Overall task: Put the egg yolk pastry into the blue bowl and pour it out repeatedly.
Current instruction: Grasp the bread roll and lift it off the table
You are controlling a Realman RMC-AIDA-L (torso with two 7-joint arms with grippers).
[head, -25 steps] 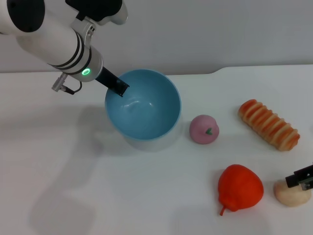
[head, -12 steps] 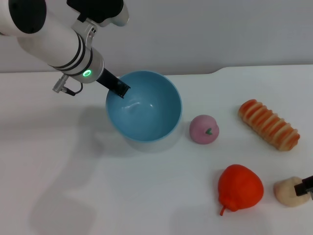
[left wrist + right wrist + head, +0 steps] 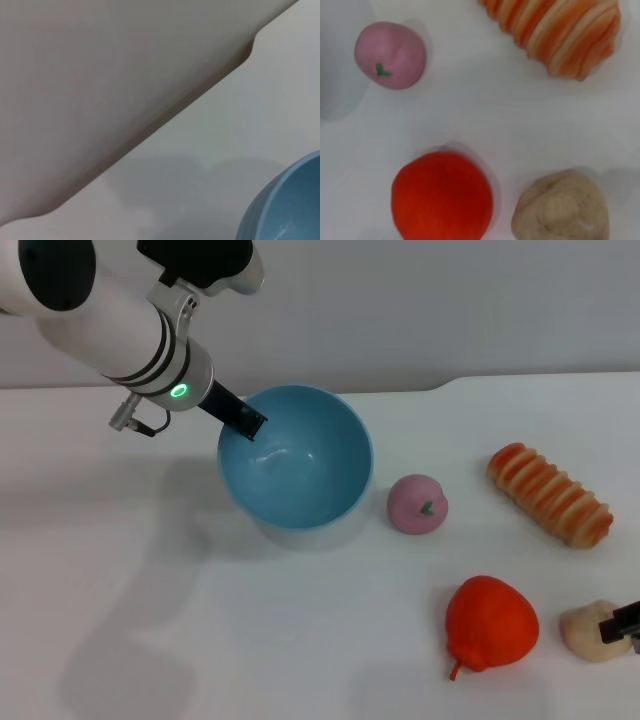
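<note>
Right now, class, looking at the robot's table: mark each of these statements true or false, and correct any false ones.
1. The blue bowl is empty. True.
2. The egg yolk pastry lies inside the bowl. False: it lies on the table by the red fruit.
3. The left gripper is at the bowl's rim. True.
4. The pink ball sits on the striped bread roll. False: they lie apart.
5. The right gripper is at the pastry. True.

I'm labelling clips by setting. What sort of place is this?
Likely a robot test bench, not a kitchen: a bare white table against a plain wall, with toy-like food and a blue bowl held by the left gripper.
</note>
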